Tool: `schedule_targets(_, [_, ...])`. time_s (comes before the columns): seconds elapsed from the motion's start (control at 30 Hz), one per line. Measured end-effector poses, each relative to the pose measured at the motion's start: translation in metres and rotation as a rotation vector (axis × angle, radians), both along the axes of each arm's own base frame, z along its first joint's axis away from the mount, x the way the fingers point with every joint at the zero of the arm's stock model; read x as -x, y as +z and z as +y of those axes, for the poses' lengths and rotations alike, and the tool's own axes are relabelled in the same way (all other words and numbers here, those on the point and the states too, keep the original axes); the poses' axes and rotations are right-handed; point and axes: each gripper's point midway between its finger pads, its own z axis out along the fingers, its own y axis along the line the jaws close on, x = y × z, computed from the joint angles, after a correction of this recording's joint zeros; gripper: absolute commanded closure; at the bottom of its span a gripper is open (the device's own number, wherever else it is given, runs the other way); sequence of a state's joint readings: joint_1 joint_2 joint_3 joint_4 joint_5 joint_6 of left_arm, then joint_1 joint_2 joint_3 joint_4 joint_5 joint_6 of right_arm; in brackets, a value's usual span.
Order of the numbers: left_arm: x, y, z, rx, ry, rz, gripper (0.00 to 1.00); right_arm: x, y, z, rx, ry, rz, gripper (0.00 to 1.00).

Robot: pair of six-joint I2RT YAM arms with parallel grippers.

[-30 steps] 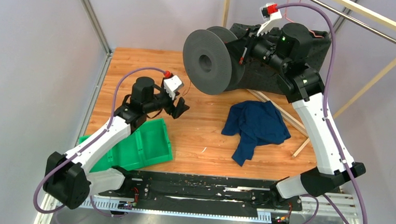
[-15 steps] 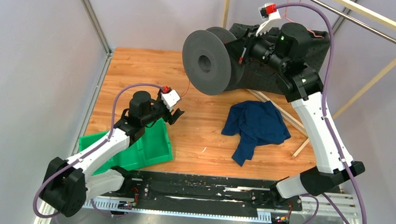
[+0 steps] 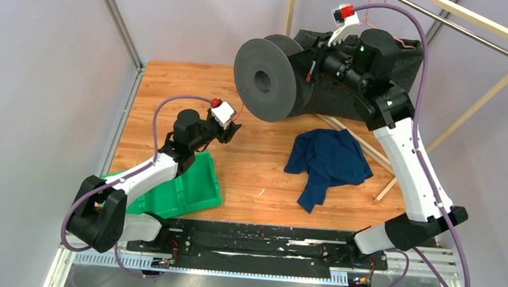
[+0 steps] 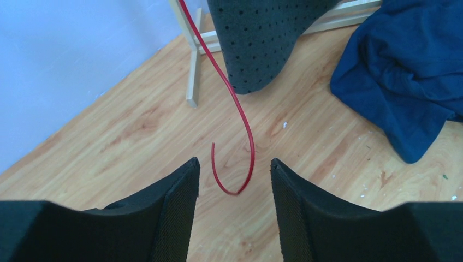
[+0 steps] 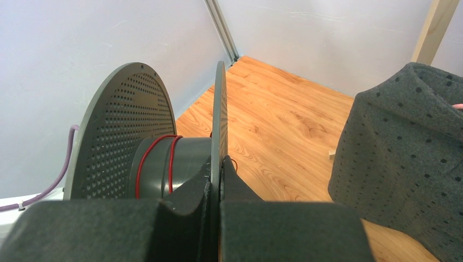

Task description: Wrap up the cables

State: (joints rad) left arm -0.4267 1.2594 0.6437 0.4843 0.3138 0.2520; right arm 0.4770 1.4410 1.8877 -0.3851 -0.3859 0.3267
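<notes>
A thin red cable (image 4: pixel 244 117) hangs down from the upper left and curls into a hook just ahead of my left gripper (image 4: pixel 234 160). That gripper's jaws stand apart, with the hook's bottom between the tips and touching neither pad. From above, the left gripper (image 3: pixel 228 134) sits low over the table, left of and below the dark grey spool (image 3: pixel 265 79). My right gripper (image 5: pixel 219 166) is shut on the spool's near flange (image 5: pixel 219 109) and holds the spool up. Two turns of red cable (image 5: pixel 143 158) lie around the spool's core.
A green bin (image 3: pixel 185 182) stands upright by the left arm. A crumpled blue cloth (image 3: pixel 327 161) lies mid-table. Dark grey dotted fabric (image 3: pixel 406 59) hangs on a wooden frame (image 3: pixel 481 84) at the back right; the frame's foot (image 4: pixel 191 65) stands on the table.
My left gripper dipped toward the green bin, then came back up toward the spool, and its jaws narrowed. The right arm and spool have not moved.
</notes>
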Motion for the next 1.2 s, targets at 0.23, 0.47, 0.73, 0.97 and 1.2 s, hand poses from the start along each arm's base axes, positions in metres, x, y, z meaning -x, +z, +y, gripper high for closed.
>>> schedule_targets(0.23, [-0.008, 0.007, -0.004, 0.03, 0.004, -0.01, 1.0, -0.002, -0.002, 0.001, 0.002, -0.001, 0.004, 0.99])
schedule_targets(0.47, [-0.006, 0.006, -0.01, 0.075, -0.012, 0.032, 1.0, -0.014, -0.008, -0.006, -0.001, -0.048, 0.029, 0.99])
schedule_targets(0.73, [0.045, 0.008, -0.046, 0.171, -0.179, 0.17, 1.0, -0.037, -0.013, -0.028, -0.035, -0.197, 0.087, 0.99])
schedule_targets(0.97, [0.12, 0.014, -0.079, 0.149, -0.427, 0.274, 1.0, -0.058, -0.04, -0.031, -0.028, -0.276, 0.177, 0.99])
schedule_targets(1.2, [0.137, 0.078, -0.095, 0.16, -0.545, 0.247, 1.0, -0.078, -0.081, -0.018, 0.021, -0.267, 0.264, 0.99])
